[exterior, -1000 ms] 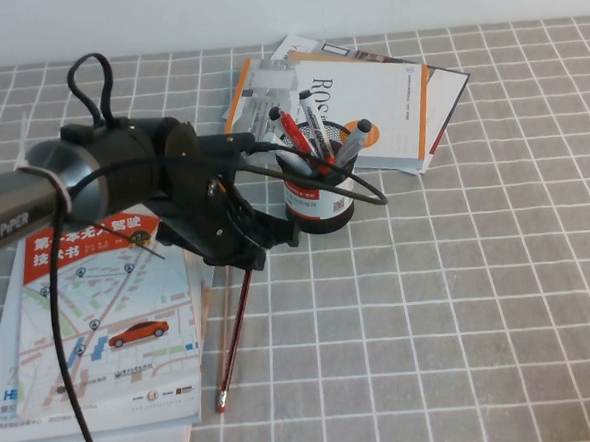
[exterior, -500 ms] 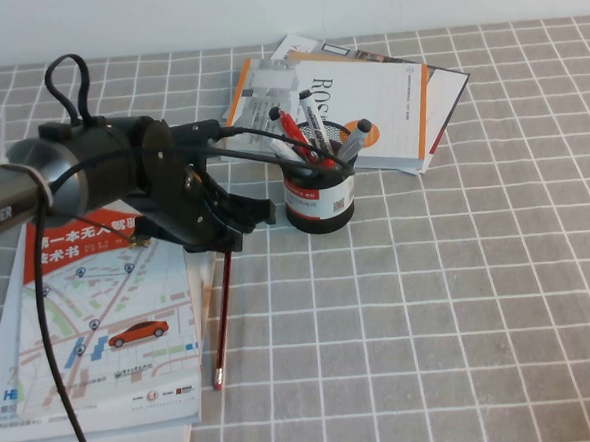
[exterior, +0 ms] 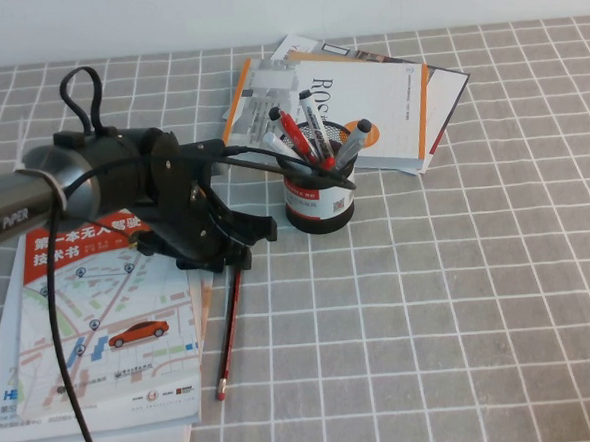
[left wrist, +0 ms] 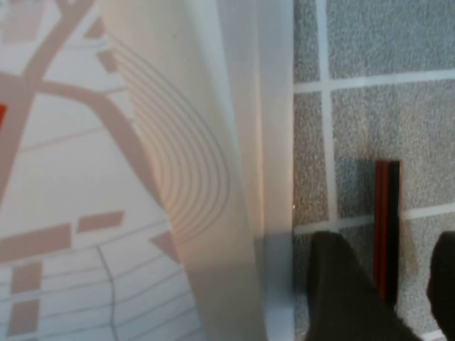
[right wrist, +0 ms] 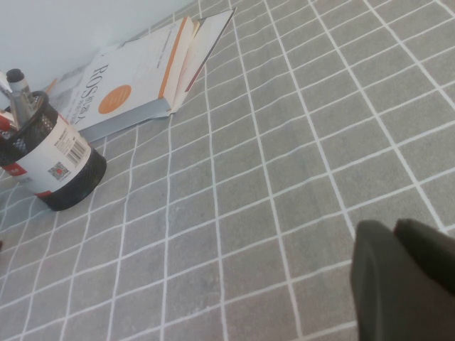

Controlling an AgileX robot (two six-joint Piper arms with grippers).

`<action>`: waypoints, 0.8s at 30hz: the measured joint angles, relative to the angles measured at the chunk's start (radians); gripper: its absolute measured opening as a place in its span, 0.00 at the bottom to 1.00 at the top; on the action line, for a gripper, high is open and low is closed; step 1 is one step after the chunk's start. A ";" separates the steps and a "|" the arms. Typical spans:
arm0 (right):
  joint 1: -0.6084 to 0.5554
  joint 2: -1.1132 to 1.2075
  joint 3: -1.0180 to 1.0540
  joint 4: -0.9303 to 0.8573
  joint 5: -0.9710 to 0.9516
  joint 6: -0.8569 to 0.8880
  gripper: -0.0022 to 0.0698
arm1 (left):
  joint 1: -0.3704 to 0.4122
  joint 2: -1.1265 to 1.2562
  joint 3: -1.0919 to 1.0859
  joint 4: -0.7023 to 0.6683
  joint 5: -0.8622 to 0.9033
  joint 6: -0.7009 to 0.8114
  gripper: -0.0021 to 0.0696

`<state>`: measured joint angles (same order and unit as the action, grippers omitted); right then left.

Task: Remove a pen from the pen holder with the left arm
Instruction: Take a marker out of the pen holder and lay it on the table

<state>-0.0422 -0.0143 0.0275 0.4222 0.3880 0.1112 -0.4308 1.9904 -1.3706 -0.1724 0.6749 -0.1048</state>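
Note:
A black mesh pen holder [exterior: 319,204] with a white label stands mid-table, several pens [exterior: 310,135] sticking out of it; it also shows in the right wrist view [right wrist: 57,167]. A red-and-black pen [exterior: 229,335] lies on the grey checked cloth beside the map booklet [exterior: 101,323]. My left gripper [exterior: 232,253] hovers low over the pen's upper end, open. In the left wrist view the pen [left wrist: 387,213] runs between the two fingers [left wrist: 341,298] with a gap on each side. My right gripper [right wrist: 398,277] is shut and empty above bare cloth, away from the holder.
A closed white-and-orange book [exterior: 368,96] lies behind the holder. The map booklet's stack fills the front left corner. A black cable [exterior: 61,325] hangs from the left arm across the booklet. Grey checked cloth [exterior: 461,311] covers the table.
The left gripper has shifted slightly and its fingers have parted; the pen it was carrying now lies loose on the cloth beside the booklet.

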 joint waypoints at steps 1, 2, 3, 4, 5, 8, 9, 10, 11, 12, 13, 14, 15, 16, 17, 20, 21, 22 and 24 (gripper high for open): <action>0.000 0.000 0.000 0.000 0.000 0.000 0.01 | 0.000 0.000 0.000 0.000 0.000 0.000 0.40; 0.000 0.000 0.000 0.000 0.000 0.000 0.01 | 0.000 0.000 0.000 0.000 0.002 0.000 0.41; 0.000 0.000 0.000 0.000 0.000 0.000 0.01 | 0.000 -0.002 0.000 0.000 0.004 0.000 0.42; 0.000 0.000 0.000 0.000 0.000 0.000 0.01 | 0.000 -0.004 0.000 0.000 0.008 0.000 0.42; 0.000 0.000 0.000 0.000 0.000 0.000 0.01 | 0.000 -0.013 0.000 0.000 0.011 0.000 0.42; 0.000 0.000 0.000 0.000 0.000 0.000 0.01 | 0.000 -0.057 -0.004 0.016 0.024 0.000 0.43; 0.000 0.000 0.000 0.000 0.000 0.000 0.01 | 0.000 -0.082 -0.014 0.025 0.034 0.005 0.43; 0.000 0.000 0.000 0.000 0.000 0.000 0.01 | 0.000 -0.104 -0.021 0.035 0.041 0.011 0.42; 0.000 0.000 0.000 0.000 0.000 0.000 0.01 | 0.000 -0.137 -0.031 0.046 0.049 0.023 0.41; 0.000 0.000 0.000 0.000 0.000 0.000 0.01 | 0.000 -0.176 -0.036 0.053 0.053 0.043 0.39; 0.000 0.000 0.000 0.000 0.000 0.000 0.01 | 0.000 -0.218 -0.040 0.057 0.060 0.064 0.37; 0.000 0.000 0.000 0.000 0.000 0.000 0.01 | 0.000 -0.264 -0.042 0.065 0.070 0.090 0.33; 0.000 0.000 0.000 0.000 0.000 0.000 0.01 | 0.000 -0.310 -0.042 0.074 0.082 0.116 0.27; 0.000 0.000 0.000 0.000 0.000 0.000 0.01 | 0.000 -0.358 -0.042 0.083 0.100 0.142 0.21; 0.000 0.000 0.000 0.000 0.000 0.000 0.01 | 0.000 -0.395 -0.042 0.093 0.121 0.166 0.14; 0.000 0.000 0.000 0.000 0.000 0.000 0.01 | 0.000 -0.531 0.010 0.118 0.157 0.206 0.06; 0.000 0.000 0.000 0.000 0.000 0.000 0.01 | 0.000 -0.582 0.048 0.122 0.161 0.210 0.05; 0.000 0.000 0.000 0.000 0.000 0.000 0.01 | 0.000 -0.635 0.094 0.122 0.161 0.212 0.04; 0.000 0.000 0.000 0.000 0.000 0.000 0.01 | 0.000 -0.742 0.204 0.108 0.152 0.216 0.04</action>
<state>-0.0422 -0.0143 0.0275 0.4222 0.3880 0.1112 -0.4308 1.2486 -1.1665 -0.0644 0.8264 0.1117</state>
